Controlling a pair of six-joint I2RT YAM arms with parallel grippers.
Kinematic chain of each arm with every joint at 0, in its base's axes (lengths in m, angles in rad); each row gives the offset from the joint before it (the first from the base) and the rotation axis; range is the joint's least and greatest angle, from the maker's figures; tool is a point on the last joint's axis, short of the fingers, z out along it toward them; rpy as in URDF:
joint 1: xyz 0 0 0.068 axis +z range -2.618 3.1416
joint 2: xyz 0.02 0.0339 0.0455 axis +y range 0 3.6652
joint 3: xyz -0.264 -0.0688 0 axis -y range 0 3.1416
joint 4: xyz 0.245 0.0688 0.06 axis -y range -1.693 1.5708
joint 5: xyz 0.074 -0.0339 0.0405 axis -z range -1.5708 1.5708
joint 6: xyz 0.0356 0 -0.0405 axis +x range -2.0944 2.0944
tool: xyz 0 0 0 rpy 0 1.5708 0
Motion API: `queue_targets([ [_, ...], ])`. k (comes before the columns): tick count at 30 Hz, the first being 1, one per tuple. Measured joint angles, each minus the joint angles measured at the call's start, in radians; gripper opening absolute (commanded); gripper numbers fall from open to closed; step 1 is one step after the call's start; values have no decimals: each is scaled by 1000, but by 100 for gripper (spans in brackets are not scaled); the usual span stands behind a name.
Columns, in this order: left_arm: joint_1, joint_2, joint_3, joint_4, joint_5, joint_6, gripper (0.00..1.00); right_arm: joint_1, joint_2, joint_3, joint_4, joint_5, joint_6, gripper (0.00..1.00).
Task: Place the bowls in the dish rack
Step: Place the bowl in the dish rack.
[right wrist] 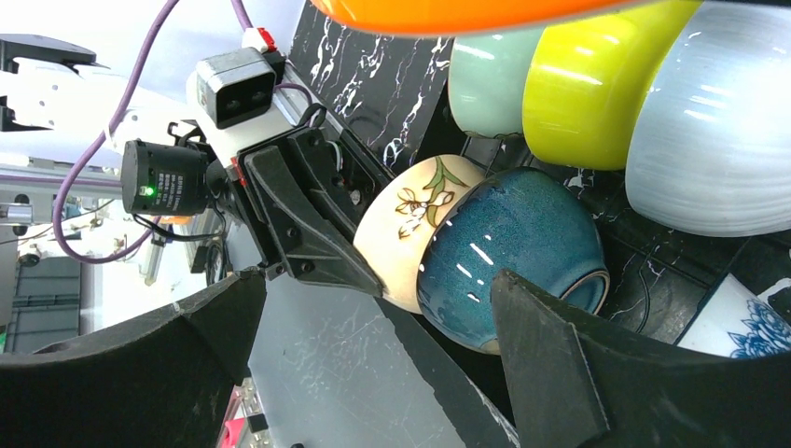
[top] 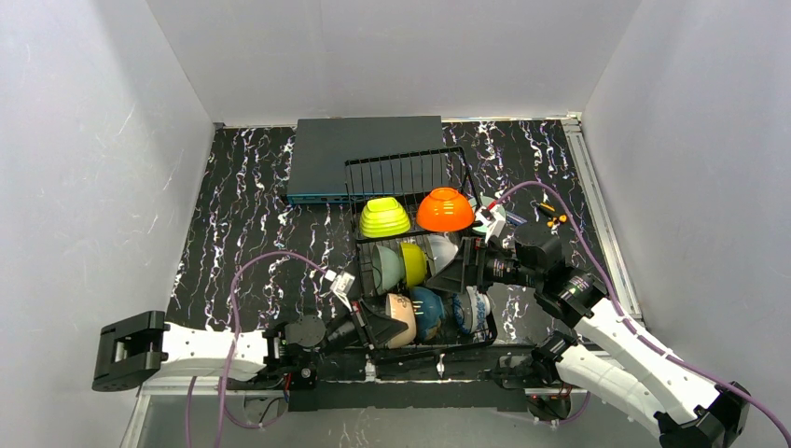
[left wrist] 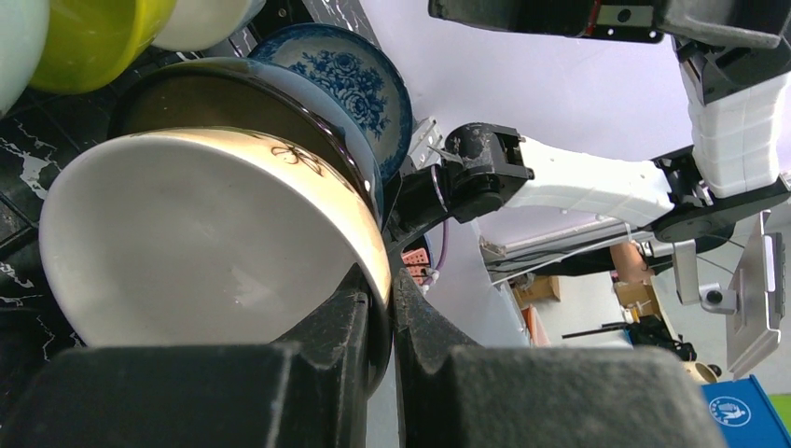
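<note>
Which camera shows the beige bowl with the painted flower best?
The left wrist view: the beige bowl fills it, its rim pinched in the left gripper. The right wrist view shows only part of its outside beside the teal bowl. The top view shows it small.

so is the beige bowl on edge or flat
On edge: beige bowl leans against teal bowl in the dish rack, left gripper pinching its rim.
</note>
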Motion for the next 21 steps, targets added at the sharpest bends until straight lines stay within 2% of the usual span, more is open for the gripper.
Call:
queue_targets([
  [21, 0, 294, -4, 309, -63, -48, 0, 0, 0, 0, 2, -24, -3, 97],
])
